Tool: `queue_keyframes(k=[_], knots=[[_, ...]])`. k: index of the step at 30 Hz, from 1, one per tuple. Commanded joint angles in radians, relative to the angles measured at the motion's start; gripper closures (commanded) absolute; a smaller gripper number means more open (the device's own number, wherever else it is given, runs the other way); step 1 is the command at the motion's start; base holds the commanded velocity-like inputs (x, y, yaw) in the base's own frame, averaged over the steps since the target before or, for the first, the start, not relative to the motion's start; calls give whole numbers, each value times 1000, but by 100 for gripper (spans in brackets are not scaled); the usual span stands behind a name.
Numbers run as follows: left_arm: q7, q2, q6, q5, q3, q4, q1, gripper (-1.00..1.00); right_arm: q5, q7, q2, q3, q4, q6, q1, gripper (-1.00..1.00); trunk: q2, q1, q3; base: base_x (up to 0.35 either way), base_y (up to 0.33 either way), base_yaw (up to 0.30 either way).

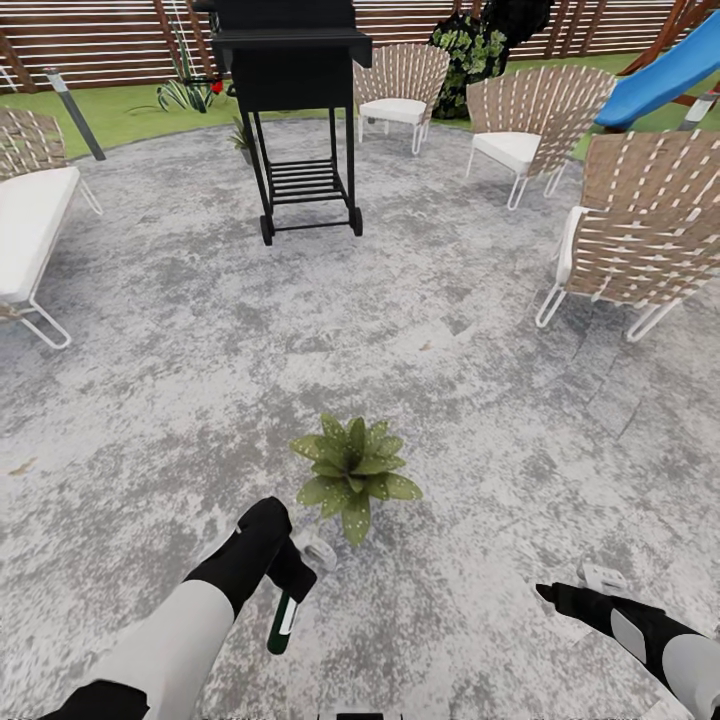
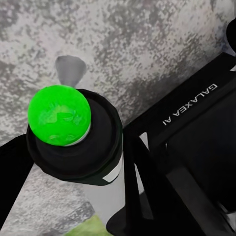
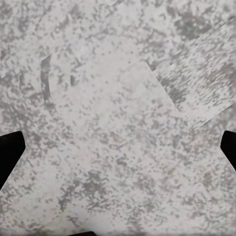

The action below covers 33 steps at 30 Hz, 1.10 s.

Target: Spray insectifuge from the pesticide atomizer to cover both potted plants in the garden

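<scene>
My left gripper [image 1: 296,572] is shut on the pesticide atomizer [image 1: 283,622], a dark-green bottle with a white label, held tilted low above the paving. One potted plant [image 1: 352,470] stands just beyond it, its pointed leaves dotted with pale specks of insectifuge. In the left wrist view the atomizer [image 2: 93,162] appears end-on between the fingers, with a bright green round spot [image 2: 59,115] on its end. A second small potted plant [image 1: 243,135] sits far off beside the grill. My right gripper [image 1: 560,597] hovers open over bare paving [image 3: 118,123].
A black grill cart [image 1: 300,110] stands ahead on the grey patio [image 1: 200,380]. Wicker chairs [image 1: 640,230] ring the right side and back, and a white-cushioned seat [image 1: 30,240] is at left. Behind are a bollard lamp [image 1: 75,112], a blue slide [image 1: 665,75], lawn and a wooden fence.
</scene>
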Motion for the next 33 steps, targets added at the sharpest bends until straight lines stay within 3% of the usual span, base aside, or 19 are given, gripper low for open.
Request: queue_keyframes(k=[1,9,14,19,24,33], knots=[[-10,0,3,-10,-1,-2,0,100,-11,2,-1,7,-1,5,0,-100,0,0,-1,-36,0,0],[-9,-2,-2,-10,2,-38,-1,100,-11,2,1,7,-3,5,0,-100,0,0,-1,-12,0,0],[-9,-2,-9,-8,1,-48,-1,100,-11,2,1,7,-3,5,0,-100,0,0,-1,-278,0,0],[6,-31,-28,27,-18,-26,28,100,17,31,23,0,-31,26,-4,-100,0,0,-1,0,0,0],[-24,-41,-20,36,10,-55,56,100,-8,13,-5,1,-13,-2,-4,-100,0,0,-1,0,0,0],[-25,-41,-16,37,18,-80,89,100,-58,-30,-8,1,-11,-13,-4,-100,0,0,-1,0,0,0]])
